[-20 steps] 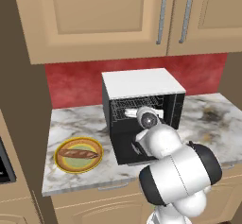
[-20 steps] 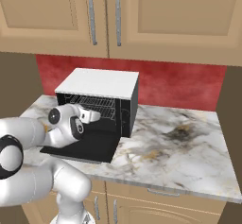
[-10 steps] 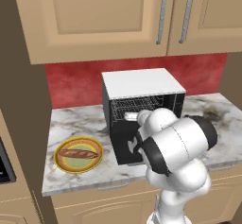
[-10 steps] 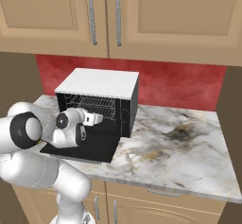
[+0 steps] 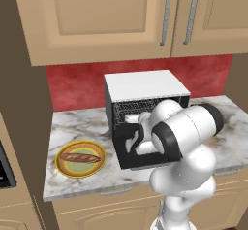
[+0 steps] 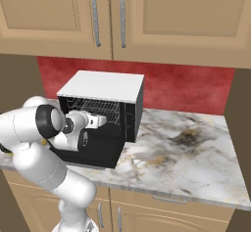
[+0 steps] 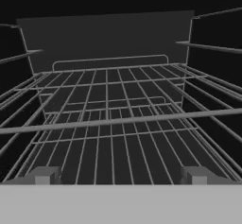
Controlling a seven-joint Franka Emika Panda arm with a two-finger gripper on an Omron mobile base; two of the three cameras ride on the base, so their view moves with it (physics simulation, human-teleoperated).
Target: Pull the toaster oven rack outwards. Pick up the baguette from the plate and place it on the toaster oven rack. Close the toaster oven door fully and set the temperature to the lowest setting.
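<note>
The toaster oven (image 5: pixel 142 85) stands on the counter with its door (image 6: pixel 94 155) dropped open and flat in front. My gripper (image 6: pixel 100 121) reaches into the oven mouth, level with the rack (image 6: pixel 103 107). In the hand view the gripper (image 7: pixel 120 175) is open, both fingertips (image 7: pixel 45 175) wide apart with nothing between them. The grey wire rack (image 7: pixel 118 121) spreads out just ahead, its front bar crossing a little beyond the tips. The baguette (image 5: pixel 80 157) lies on the yellow-rimmed plate (image 5: pixel 63 166), left of the oven.
Tan wall cabinets (image 5: pixel 121 15) hang above the oven. A brown side wall (image 5: pixel 19 127) borders the counter beside the plate. To the right of the oven the marble counter (image 6: pixel 181 152) stretches out. My bulky arm (image 5: pixel 186 132) hides part of the oven front.
The arm's elbow has swung up and towards the oven. The hand has stayed at the oven mouth, edging slightly inwards, with the jaws still open.
</note>
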